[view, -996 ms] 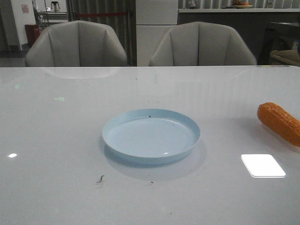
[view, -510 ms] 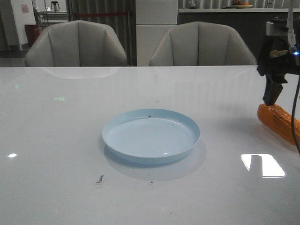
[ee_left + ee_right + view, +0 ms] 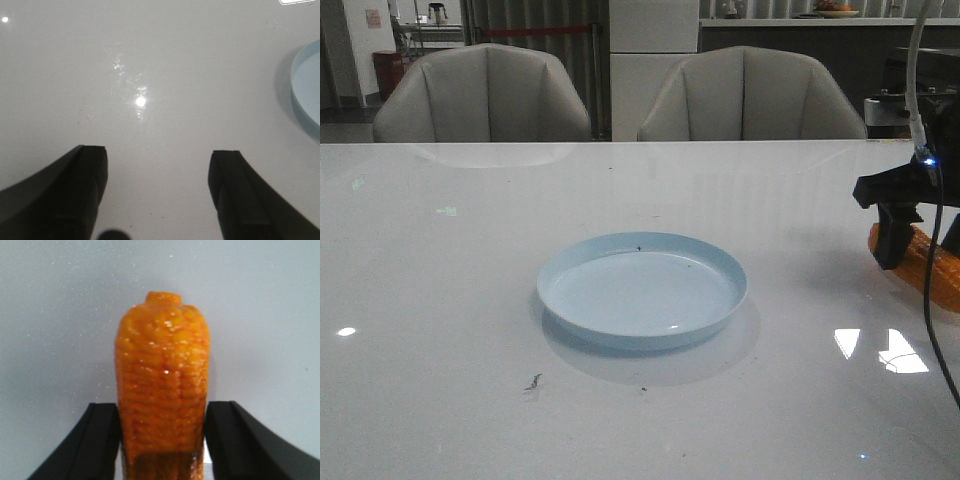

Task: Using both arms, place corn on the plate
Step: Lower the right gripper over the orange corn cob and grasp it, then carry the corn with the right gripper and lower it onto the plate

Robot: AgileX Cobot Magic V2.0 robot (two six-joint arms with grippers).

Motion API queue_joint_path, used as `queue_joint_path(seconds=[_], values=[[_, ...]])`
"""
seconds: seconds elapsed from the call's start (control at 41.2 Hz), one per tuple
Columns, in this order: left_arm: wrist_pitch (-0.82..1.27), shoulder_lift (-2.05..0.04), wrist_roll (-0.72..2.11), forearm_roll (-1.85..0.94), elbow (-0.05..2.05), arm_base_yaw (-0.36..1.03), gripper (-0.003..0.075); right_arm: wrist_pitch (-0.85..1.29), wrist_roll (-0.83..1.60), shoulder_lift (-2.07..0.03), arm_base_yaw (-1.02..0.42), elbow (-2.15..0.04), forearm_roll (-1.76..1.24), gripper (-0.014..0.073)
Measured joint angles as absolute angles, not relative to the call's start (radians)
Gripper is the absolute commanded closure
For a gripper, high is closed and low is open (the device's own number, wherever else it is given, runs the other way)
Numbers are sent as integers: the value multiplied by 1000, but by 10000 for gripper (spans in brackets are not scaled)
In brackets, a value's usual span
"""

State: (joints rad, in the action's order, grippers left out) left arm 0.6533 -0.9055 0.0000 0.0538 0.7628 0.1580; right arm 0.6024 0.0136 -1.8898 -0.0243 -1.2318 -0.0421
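The orange corn (image 3: 932,272) lies on the white table at the far right, its narrow end toward the plate. The pale-blue plate (image 3: 642,295) sits empty at the table's middle. My right gripper (image 3: 918,240) is down over the corn, its black fingers on either side of it. In the right wrist view the corn (image 3: 162,375) fills the gap of the right gripper (image 3: 162,407), with a thin sliver of table showing beside one finger. My left gripper (image 3: 159,152) is open and empty over bare table, with the plate's rim (image 3: 306,95) off to one side. It does not show in the front view.
Two grey chairs (image 3: 485,95) (image 3: 752,95) stand behind the table's far edge. A black cable (image 3: 932,310) hangs from the right arm down past the corn. A small dark scrap (image 3: 534,381) lies in front of the plate.
The right arm came into view at the upper right and lowered until its fingers straddle the corn. The corn and plate have not moved.
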Motion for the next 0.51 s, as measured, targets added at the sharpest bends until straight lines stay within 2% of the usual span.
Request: queue_joint_path(seconds=[0.097,0.267,0.51], values=[[652,-906,0,54,763,158,231,602,14,-1890,-24,-1234,-42,376],[651,-906,0,52,763,158,231,622,14,-1894,-24,-1255,-47,377],[646,-906,0,25,763,158,231,767,14,-1899,-87,-1443,-85,376]])
